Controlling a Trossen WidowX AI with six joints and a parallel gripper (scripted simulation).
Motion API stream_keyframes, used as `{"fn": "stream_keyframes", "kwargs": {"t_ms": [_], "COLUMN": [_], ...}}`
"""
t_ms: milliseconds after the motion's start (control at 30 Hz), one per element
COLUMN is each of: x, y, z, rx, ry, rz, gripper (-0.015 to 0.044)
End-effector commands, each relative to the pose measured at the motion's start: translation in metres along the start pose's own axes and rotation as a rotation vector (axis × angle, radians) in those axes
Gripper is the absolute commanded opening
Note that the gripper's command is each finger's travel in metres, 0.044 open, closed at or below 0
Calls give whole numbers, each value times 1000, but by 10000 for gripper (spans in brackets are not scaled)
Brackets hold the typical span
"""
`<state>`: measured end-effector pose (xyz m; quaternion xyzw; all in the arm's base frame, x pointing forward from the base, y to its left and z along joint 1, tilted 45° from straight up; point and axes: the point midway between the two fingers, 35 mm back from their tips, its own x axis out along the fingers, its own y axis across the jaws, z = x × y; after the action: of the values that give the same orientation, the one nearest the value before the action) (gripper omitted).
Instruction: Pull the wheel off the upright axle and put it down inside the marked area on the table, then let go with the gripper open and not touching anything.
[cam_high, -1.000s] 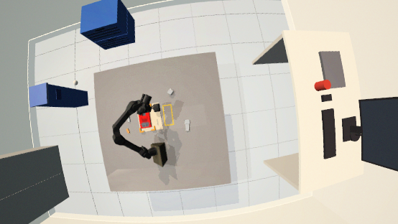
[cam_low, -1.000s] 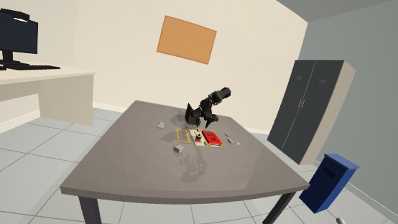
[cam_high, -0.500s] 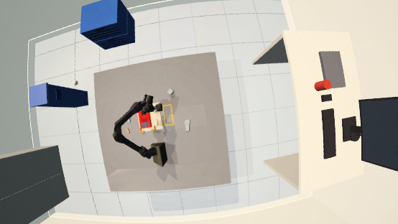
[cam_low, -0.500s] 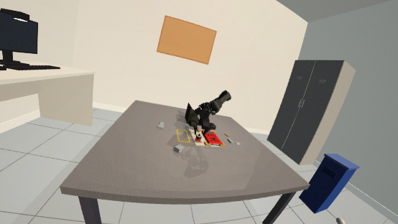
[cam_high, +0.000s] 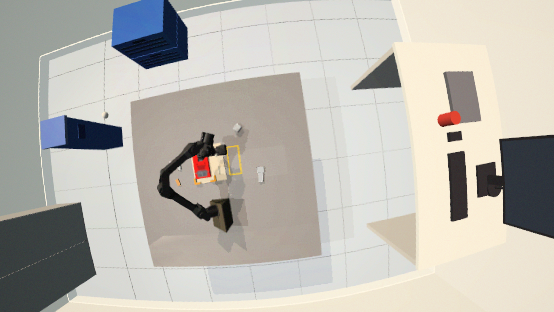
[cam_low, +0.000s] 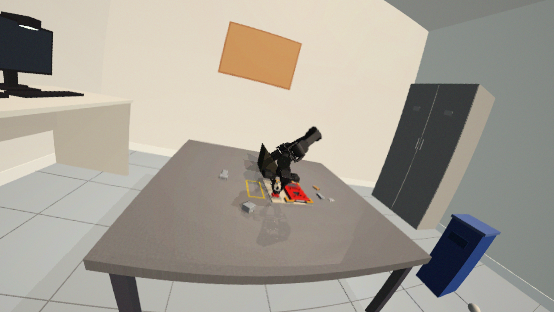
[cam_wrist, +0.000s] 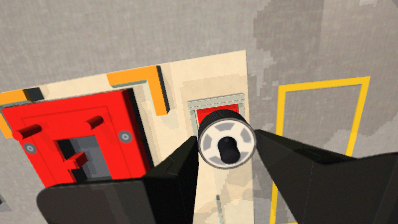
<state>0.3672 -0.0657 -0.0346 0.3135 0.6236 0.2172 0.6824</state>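
White wheel (cam_wrist: 227, 139) with grey spokes and black hub; red block (cam_wrist: 75, 137); yellow-outlined area (cam_wrist: 320, 145); cream board (cam_wrist: 220, 75); grey counter (cam_wrist: 125, 35).

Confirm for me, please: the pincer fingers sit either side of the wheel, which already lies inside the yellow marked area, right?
Not quite. The wrist view shows the pincer fingers flanking the wheel, but it is on its axle on the beige board, beside the yellow marked area.

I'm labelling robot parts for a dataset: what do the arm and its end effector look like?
The arm is matte black with chunky, rounded joint segments, rising from a dark olive box-shaped base. The end effector has two broad, plain black wedge fingers tapering to their tips. No cables, markings or labels show.
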Motion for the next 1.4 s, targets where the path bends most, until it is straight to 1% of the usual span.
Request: {"fn": "stream_keyframes", "kwargs": {"t_ms": [0, 33, 200, 233, 1367], "x": [0, 0, -1, -1, -12], "y": [0, 0, 0, 0, 0], "z": [0, 0, 0, 0, 0], "rx": [-1, -1, -1, -1, 1], "ry": [1, 1, 1, 1, 1], "rz": [0, 0, 0, 0, 1], "gripper": [148, 142, 10, 0, 0]}}
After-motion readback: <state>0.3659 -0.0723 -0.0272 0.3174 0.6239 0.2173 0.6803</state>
